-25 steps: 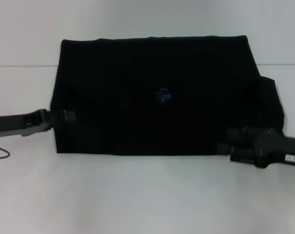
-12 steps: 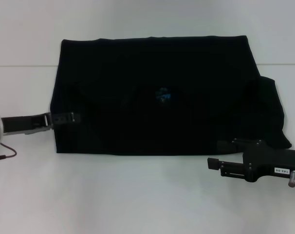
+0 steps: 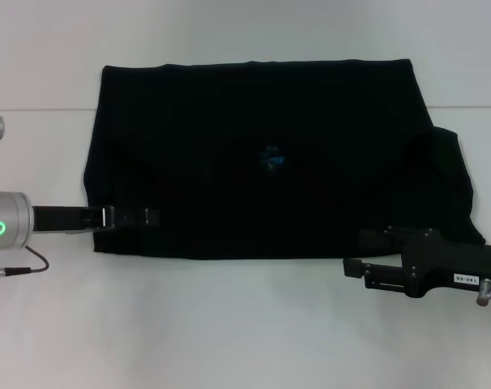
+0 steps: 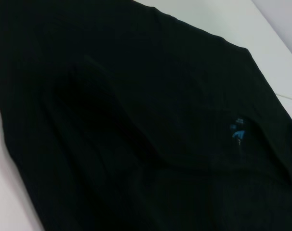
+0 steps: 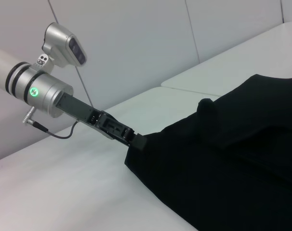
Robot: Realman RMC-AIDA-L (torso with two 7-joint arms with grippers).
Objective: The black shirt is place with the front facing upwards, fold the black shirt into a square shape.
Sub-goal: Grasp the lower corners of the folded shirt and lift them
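Observation:
The black shirt lies flat on the white table as a wide folded rectangle, with a small blue label near its middle. One sleeve bulges out at the right side. My left gripper reaches in from the left and lies over the shirt's near left corner. The right wrist view shows the left gripper touching that corner. My right gripper straddles the shirt's near edge at the right, open and holding nothing. Black shirt fills the left wrist view, where the label also shows.
The white table extends on all sides of the shirt, with a seam line running across the far part. A thin cable hangs from the left wrist. A white wall stands behind the table.
My left gripper moved nearer and slid in over the shirt's near left corner. My right gripper moved nearer to straddle the near edge. The shirt has not shifted.

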